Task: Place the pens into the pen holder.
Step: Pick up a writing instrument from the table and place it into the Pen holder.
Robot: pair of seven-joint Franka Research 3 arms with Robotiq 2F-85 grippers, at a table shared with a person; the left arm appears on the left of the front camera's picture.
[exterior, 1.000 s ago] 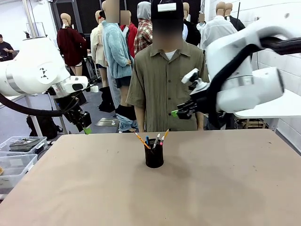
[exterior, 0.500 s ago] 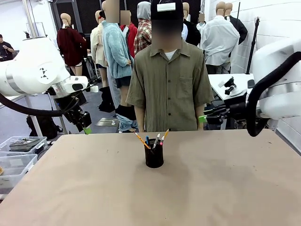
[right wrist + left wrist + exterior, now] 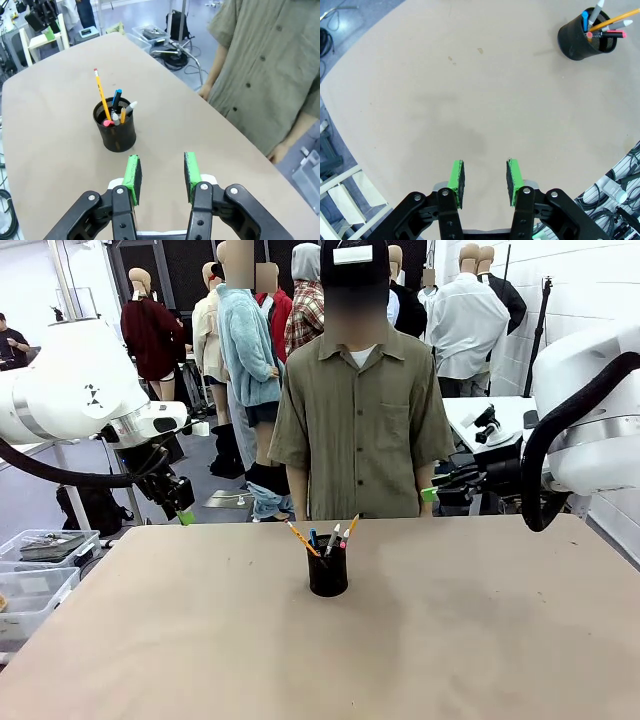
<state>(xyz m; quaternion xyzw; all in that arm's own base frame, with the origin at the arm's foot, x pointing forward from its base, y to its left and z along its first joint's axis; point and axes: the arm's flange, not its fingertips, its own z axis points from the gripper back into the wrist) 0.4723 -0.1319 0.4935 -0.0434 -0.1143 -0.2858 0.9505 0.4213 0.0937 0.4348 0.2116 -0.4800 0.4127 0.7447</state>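
Both tools hang clear of the counter (image 3: pixel 500 640) right now. Left tool (image 3: pixel 485 181) sits off the counter's left far corner, up by the white arm, its green pads (image 3: pixel 456 179) held apart with bare counter showing in the gap between them, nothing pinched. Right tool (image 3: pixel 161 175) hovers at the far right side, beside the person (image 3: pixel 362 420) in the olive shirt, and its green pads (image 3: pixel 191 170) also stand spread with nothing between them.

Out on the counter, the pen holder (image 3: pixel 327 573), a small black mesh cup, stands upright near the middle, a little toward the person's edge. All the pens (image 3: pixel 325 537) are in it and fan out above the rim. From the right wrist view, a yellow pencil (image 3: pixel 101 93) sticks up tallest and leans away, a blue pen (image 3: pixel 116 98) rises next to it, a white-silver pen (image 3: pixel 128 109) tilts toward the person, and a pink-red end (image 3: pixel 107 122) shows low inside the cup. From the left wrist view the holder sits well away from the tool, at the far corner of that picture, with the pens tilted outward.

The person stands at the far edge of the counter, arms down at the sides.
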